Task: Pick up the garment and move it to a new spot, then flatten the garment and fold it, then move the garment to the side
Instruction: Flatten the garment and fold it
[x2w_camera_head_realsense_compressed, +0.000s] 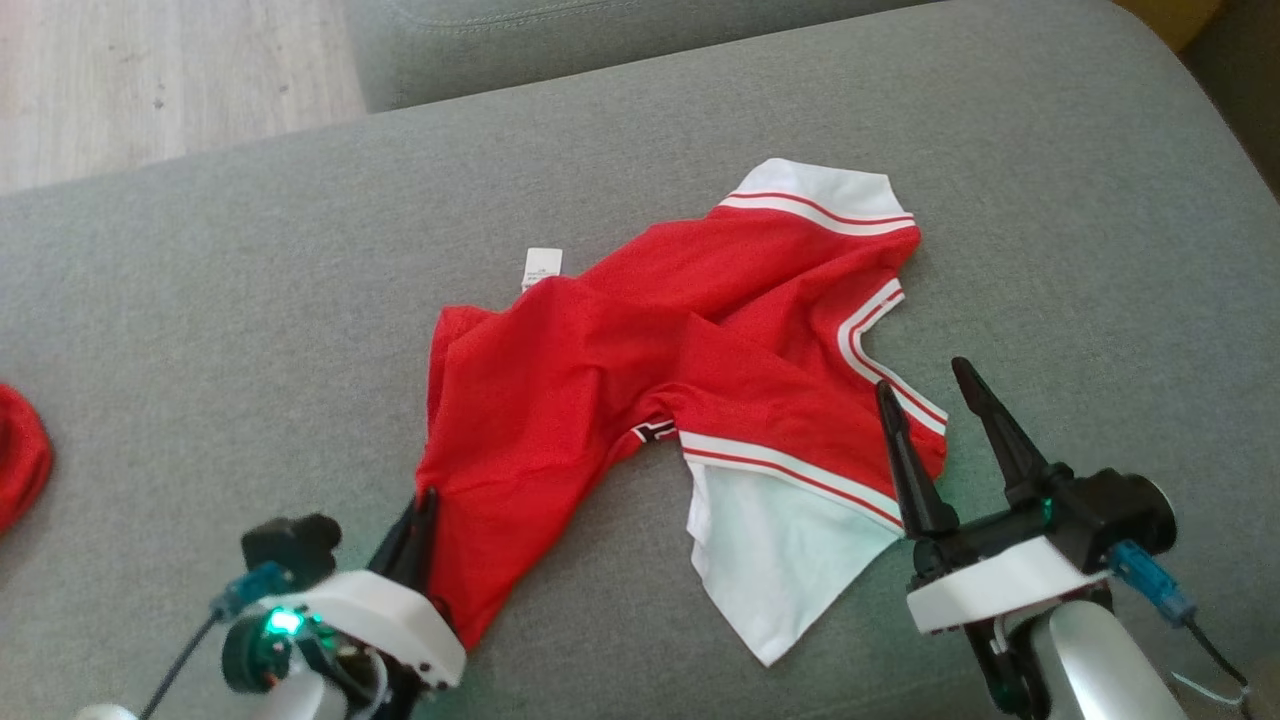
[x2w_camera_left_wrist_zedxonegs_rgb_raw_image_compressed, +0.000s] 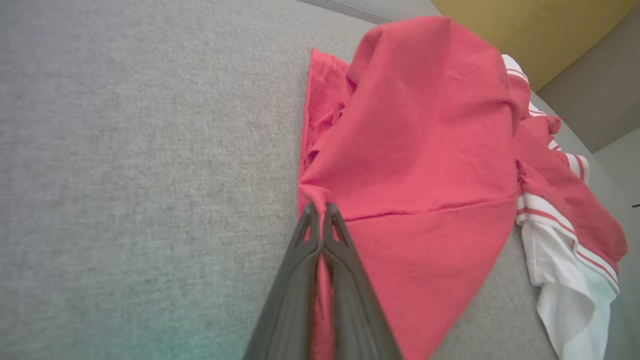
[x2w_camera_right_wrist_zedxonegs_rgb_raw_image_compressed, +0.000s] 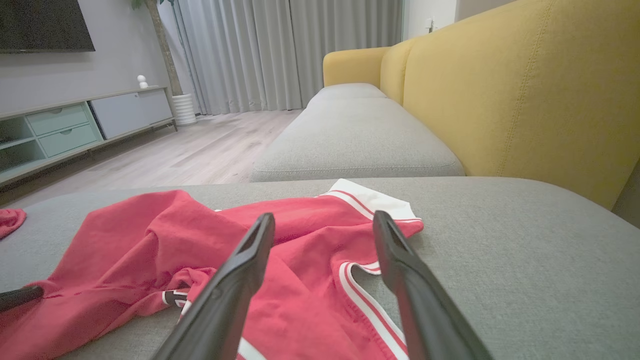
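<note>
The garment (x2w_camera_head_realsense_compressed: 640, 350), a red jersey with white sleeves and striped trim, lies crumpled across the grey cushion (x2w_camera_head_realsense_compressed: 250, 300). My left gripper (x2w_camera_head_realsense_compressed: 425, 500) is shut on the jersey's red hem at its near left corner; in the left wrist view the fingers (x2w_camera_left_wrist_zedxonegs_rgb_raw_image_compressed: 320, 220) pinch a fold of red cloth (x2w_camera_left_wrist_zedxonegs_rgb_raw_image_compressed: 415, 150). My right gripper (x2w_camera_head_realsense_compressed: 925, 385) hovers open over the striped collar edge at the jersey's right side. In the right wrist view its fingertips (x2w_camera_right_wrist_zedxonegs_rgb_raw_image_compressed: 325, 217) frame the red body and white-striped neckline (x2w_camera_right_wrist_zedxonegs_rgb_raw_image_compressed: 310, 250) with nothing between them.
A plain red cloth lump (x2w_camera_head_realsense_compressed: 20, 455) lies at the cushion's left edge. A second grey seat (x2w_camera_right_wrist_zedxonegs_rgb_raw_image_compressed: 350, 140) and a yellow sofa back (x2w_camera_right_wrist_zedxonegs_rgb_raw_image_compressed: 525, 90) stand beyond. Wooden floor (x2w_camera_head_realsense_compressed: 150, 80) lies past the cushion's far left. Bare cushion surrounds the jersey.
</note>
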